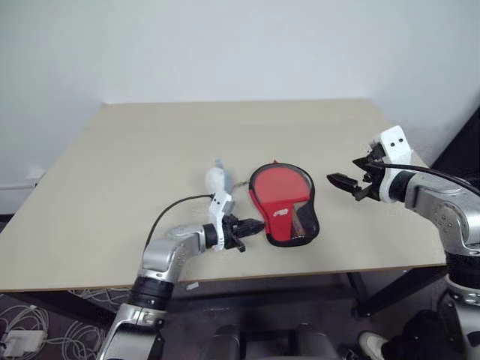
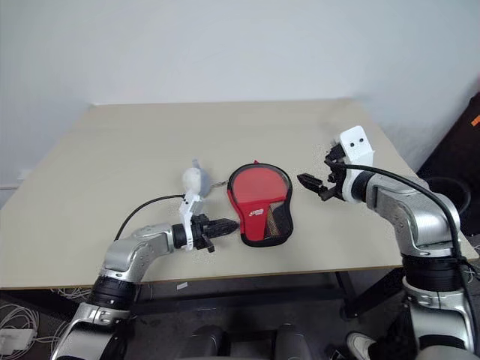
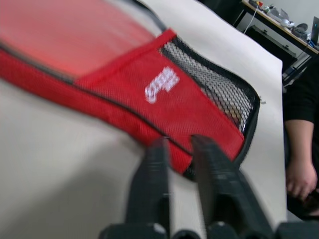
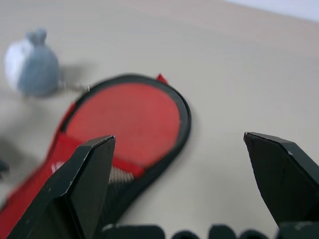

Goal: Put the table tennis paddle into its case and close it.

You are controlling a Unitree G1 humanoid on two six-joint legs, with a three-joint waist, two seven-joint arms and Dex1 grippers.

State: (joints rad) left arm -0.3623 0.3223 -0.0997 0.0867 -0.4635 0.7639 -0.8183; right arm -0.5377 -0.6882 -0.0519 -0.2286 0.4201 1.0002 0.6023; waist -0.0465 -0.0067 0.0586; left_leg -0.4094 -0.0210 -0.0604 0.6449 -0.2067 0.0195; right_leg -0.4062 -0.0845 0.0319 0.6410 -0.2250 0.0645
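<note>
The case point(image 1: 282, 196), red with black edging and a white logo, lies flat on the table point(image 1: 150, 150) near its front edge. In the left wrist view a black mesh pocket point(image 3: 217, 82) sits at its narrow end, with something brownish showing through. The table tennis paddle shows red through the clear window at the case's round end. My left gripper point(image 1: 257, 223) lies low on the table with its tips at the case's near left edge. Its fingers point(image 3: 154, 169) stand a narrow gap apart with nothing between them. My right gripper point(image 1: 349, 182) hovers open wide above the table to the right of the case, holding nothing.
A small white-grey lump point(image 1: 216, 178) rests just left of the case's round end, joined to it by a thin chain point(image 4: 75, 87). In the left wrist view a person's hand point(image 3: 299, 177) and dark sleeve show beyond the table's edge.
</note>
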